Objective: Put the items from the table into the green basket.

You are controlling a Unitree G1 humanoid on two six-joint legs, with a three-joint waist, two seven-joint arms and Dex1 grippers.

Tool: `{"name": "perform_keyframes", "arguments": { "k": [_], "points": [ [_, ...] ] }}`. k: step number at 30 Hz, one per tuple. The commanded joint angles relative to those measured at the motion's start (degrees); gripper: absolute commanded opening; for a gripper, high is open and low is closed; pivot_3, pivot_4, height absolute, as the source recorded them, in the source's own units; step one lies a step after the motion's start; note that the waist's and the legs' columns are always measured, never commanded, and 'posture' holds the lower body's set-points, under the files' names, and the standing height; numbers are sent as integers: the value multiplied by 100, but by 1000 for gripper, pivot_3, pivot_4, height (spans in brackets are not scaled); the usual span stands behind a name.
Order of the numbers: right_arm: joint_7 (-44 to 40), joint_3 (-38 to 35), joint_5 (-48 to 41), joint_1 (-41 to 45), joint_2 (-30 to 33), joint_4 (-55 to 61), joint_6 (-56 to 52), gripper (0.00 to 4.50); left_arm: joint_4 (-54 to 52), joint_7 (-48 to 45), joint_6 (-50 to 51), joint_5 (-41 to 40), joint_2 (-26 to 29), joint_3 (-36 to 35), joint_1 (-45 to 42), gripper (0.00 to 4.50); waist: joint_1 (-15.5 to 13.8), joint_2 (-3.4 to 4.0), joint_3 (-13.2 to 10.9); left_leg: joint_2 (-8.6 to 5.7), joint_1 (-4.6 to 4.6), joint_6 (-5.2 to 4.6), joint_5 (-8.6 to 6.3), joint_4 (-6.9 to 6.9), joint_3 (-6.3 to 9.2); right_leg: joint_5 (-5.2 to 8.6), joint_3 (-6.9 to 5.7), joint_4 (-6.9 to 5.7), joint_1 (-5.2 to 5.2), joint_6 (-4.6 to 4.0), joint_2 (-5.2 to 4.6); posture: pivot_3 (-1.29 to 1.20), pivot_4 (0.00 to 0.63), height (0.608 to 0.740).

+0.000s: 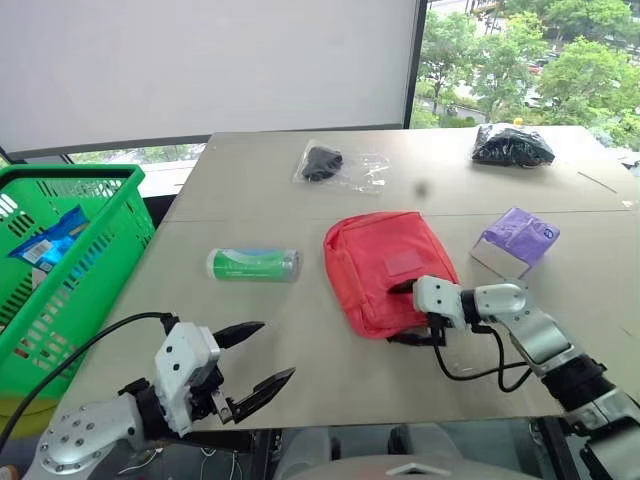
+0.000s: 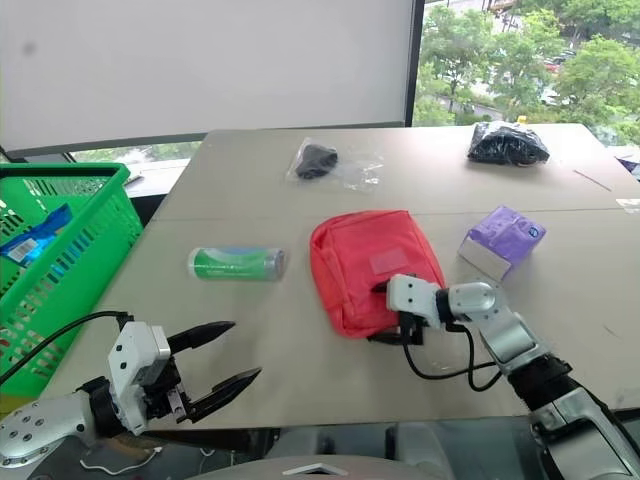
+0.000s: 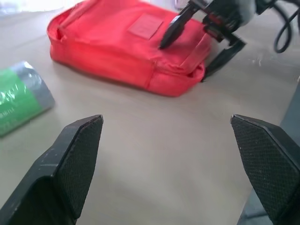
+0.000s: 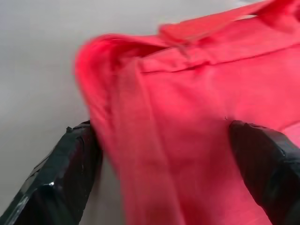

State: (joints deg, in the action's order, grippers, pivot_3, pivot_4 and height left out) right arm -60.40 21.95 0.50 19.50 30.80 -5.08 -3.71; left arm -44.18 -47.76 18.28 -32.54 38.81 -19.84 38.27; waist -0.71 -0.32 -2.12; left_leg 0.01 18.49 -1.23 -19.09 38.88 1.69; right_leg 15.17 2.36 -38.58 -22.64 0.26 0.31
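my right pincer (image 1: pixel 412 313), jaws spread wide with nothing clamped, straddles the near right corner of the soft red fabric zip pouch (image 1: pixel 385 266) lying flat mid-table, long axis running away from me, one finger on top, one beside its edge

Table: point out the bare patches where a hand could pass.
Bare: the table between green-and-white cylinder and the near edge; the strip between clear bag and black crinkly bag. Crowded: red zip pouch, with the right tool straddling its corner, purple tissue pack nearby.
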Motion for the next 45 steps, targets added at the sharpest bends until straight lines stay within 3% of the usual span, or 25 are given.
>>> {"name": "perform_keyframes", "arguments": {
  "k": [1,8,11,17,23,27,30,32,34,37,39,42,45],
  "points": [
    [205,34,282,45,30,-123,-197,3145,-348,99,-27,5,-44,-43,41,4500,-19,-16,12,0,-2,0,0,0,0,0,0,1,1,0,0,101,0,740],
    [468,-63,344,133,-52,-152,-123,68,-334,122,-83,121,-118,44,33,4500,-36,-26,24,0,-1,0,0,0,1,0,-1,1,2,0,-1,113,0,740],
    [617,-197,230,248,-171,-136,-44,25,-283,128,-85,156,-129,97,-96,4500,-38,-26,24,0,1,0,0,0,1,0,-1,2,0,0,-1,113,0,740],
    [1680,-825,263,1202,-602,-889,780,25,-239,384,42,-123,-253,114,-851,4500,-15,-9,10,-1,7,1,0,0,2,-1,-2,-1,-6,-2,0,89,0,740],
    [3065,-1016,1090,2646,-386,-2730,1875,25,-272,723,298,-482,-329,247,-1593,4500,-25,-9,10,-7,26,7,3,-2,8,-4,-3,-2,-30,-4,-7,89,0,740],
    [3800,-626,1893,3722,-343,-4417,2343,25,-127,1009,480,-439,-436,535,-2097,4500,7,-9,10,-19,36,27,14,-14,4,-4,2,-5,-46,-5,-19,48,0,740],
    [4172,-285,2401,4306,-470,-5491,2531,1166,80,1322,655,-320,-551,726,-2396,4500,75,-8,11,-21,38,28,15,-27,-11,-4,14,-6,-59,-5,-21,48,0,740],
    [4184,-253,2404,4490,-645,-5977,2680,2181,240,1653,933,-206,-580,817,-2607,4500,135,-15,15,-22,40,29,16,-31,-14,-4,16,-11,-66,-5,-22,47,0,740],
    [3711,-514,2022,4520,-878,-6164,2647,3356,314,1901,1131,88,-496,885,-2678,4500,187,-16,16,-21,39,29,16,-33,-14,-3,17,-16,-67,-6,-22,69,0,740],
    [2414,-1130,1014,4306,-1092,-5846,2486,4440,262,2218,1307,342,-466,720,-2605,4500,216,-16,15,-20,41,29,16,-34,-16,-4,20,-20,-73,-5,-23,89,0,740],
    [1456,-1407,408,4038,-1105,-5362,2202,4440,197,2249,1300,403,-430,512,-2485,4500,185,-15,15,-19,44,27,15,-34,-10,-4,14,-20,-73,-4,-27,93,0,740],
    [-389,-1570,-839,3154,-808,-3441,839,4440,224,1761,1009,662,46,9,-2122,4500,104,-16,16,-20,48,18,10,-36,2,-4,4,-20,-74,-4,-33,95,0,740],
    [-1128,-1587,-1878,2433,-403,-1477,-987,4440,539,1236,805,851,613,-315,-2041,4500,-49,-11,13,-22,63,4,2,-39,21,-3,-12,-16,-83,-5,-39,91,0,740]
  ]
}}
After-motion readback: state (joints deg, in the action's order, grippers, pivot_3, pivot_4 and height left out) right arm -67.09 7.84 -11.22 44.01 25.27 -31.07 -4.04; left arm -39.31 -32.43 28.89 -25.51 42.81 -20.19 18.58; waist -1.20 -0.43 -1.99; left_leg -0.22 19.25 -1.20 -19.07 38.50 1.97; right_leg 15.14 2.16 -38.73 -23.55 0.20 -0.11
